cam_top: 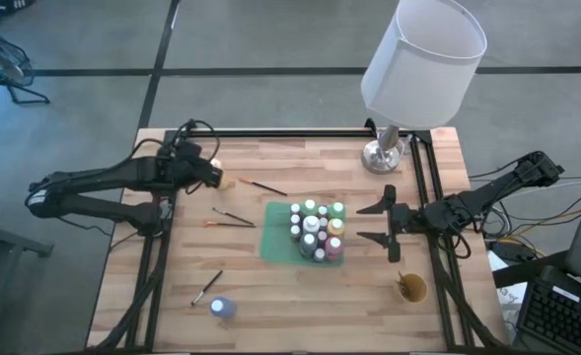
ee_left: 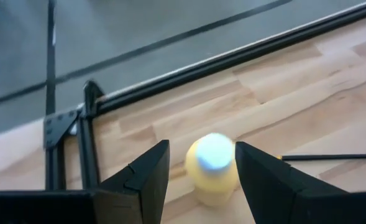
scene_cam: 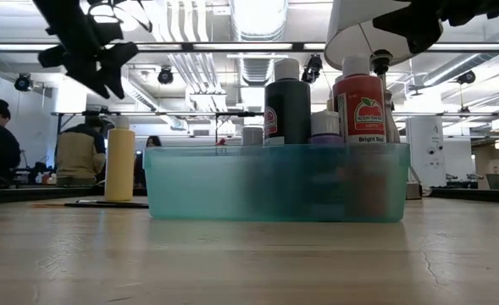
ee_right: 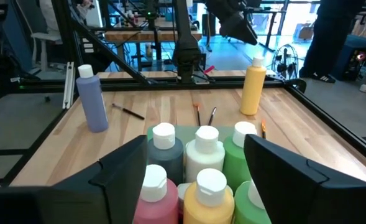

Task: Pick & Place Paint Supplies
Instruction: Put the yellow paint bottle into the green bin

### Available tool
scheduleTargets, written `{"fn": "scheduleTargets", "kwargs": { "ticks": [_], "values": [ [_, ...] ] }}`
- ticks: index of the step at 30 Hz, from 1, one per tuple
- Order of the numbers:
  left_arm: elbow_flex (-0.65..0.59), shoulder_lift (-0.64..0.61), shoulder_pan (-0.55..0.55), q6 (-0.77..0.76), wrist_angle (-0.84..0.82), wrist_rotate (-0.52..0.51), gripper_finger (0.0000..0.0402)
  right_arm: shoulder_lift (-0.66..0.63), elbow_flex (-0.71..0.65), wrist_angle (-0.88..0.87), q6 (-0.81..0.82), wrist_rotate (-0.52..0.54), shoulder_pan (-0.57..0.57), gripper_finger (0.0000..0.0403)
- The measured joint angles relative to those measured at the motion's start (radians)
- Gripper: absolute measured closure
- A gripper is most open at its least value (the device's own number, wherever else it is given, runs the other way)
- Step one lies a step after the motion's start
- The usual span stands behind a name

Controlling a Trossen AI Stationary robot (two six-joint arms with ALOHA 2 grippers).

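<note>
On the pale wooden counter (cam_top: 300,296) a translucent green rectangular tray (cam_top: 275,237) sits at the middle, packed with small paint bottles (cam_top: 317,231) standing upright with pale caps. From the low view a red bottle (scene_cam: 360,108) carries an apple emblem and the words "Bright Red"; the smaller print cannot be read. Beside it stands a dark bottle (scene_cam: 288,110) with a white cap, its label too blurred to read.

The right tool (cam_top: 378,222) hangs just beside the tray's right edge, its fingers spread wide and holding nothing; its wrist view looks over the caps between the two fingers.

The left tool (cam_top: 211,170) hovers near the far left part of the counter, above an upright yellow bottle (ee_left: 212,168) with a pale cap. Its fingers stand apart on either side of the bottle, with a little gap visible, so no grip is made.

A blue-grey bottle with a white cap (cam_top: 221,308) stands alone near the front left. Four thin dark-handled brushes lie on the wood left of the tray: one (cam_top: 262,186) near the yellow bottle, two (cam_top: 233,218) by the tray's corner, and one (cam_top: 207,287) close to the blue-grey bottle.

A small round tan cup (cam_top: 411,288) rests at the front right, and a white-shaded lamp (cam_top: 423,59) stands at the back.
</note>
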Motion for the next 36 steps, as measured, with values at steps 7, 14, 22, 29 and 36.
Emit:
{"fn": "scheduleTargets", "kwargs": {
  "ticks": [7, 14, 22, 29, 36],
  "values": [
    [-0.002, 0.023, 0.0, -0.096, -0.055, 0.001, 0.0213, 0.0, 0.0, 0.001, 0.0, 0.0, 0.0, 0.0156],
    [-0.04, 0.066, 0.0, -0.081, 0.006, 0.055, 0.0213, 0.0, 0.0, 0.0, -0.003, 0.0, 0.0, 0.0165],
    [-0.099, 0.082, 0.001, -0.042, 0.12, 0.063, 0.0213, 0.0, 0.0, 0.0, -0.001, 0.0, 0.0, 0.0147],
    [-0.134, 0.082, 0.044, -0.019, 0.175, 0.043, 0.0213, 0.0, -0.001, 0.0, 0.0, 0.0, 0.0, 0.0126],
    [-0.172, 0.081, 0.084, 0.028, 0.263, 0.055, 0.0213, 0.0, -0.001, 0.0, 0.0, 0.0, 0.0, 0.0113]
  ]
}}
